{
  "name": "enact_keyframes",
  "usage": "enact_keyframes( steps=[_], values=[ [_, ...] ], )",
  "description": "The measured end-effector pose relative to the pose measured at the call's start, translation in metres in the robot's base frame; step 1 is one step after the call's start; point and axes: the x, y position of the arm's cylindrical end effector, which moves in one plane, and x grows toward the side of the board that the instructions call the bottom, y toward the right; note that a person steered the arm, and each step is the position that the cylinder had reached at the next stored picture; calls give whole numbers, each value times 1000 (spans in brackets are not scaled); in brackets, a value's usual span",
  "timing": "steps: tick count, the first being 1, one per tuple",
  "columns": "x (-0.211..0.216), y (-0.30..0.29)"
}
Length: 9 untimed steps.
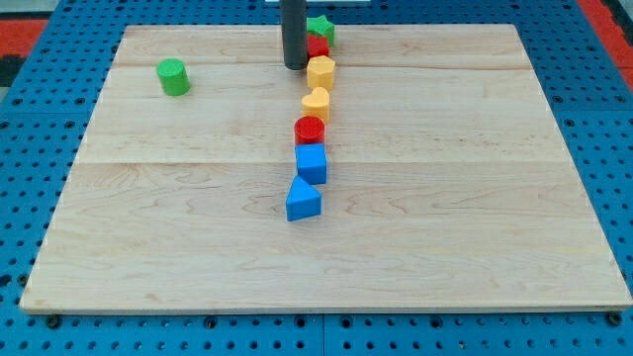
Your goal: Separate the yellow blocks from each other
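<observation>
My tip [295,66] beside yellow blocks [320,71]

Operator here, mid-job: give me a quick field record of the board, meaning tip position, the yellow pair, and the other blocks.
tip: my tip at the view's top, just left of the upper yellow block
yellow pair: upper one above the lower yellow block, close together, contact unclear
column below: red cylinder, blue cube, blue wedge
column above: red block, green star
apart: green cylinder, the view's left

Block row [316,102] right of lone block [173,76]
</observation>
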Motion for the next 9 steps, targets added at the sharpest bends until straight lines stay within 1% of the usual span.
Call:
enact_keyframes(
  steps=[2,3,4,5,6,7,8,9],
  values=[
    [5,11],
    [16,-41],
    [21,-55],
    [41,20],
    [66,46],
    [80,74],
    [70,149],
    [29,150]
  ],
)
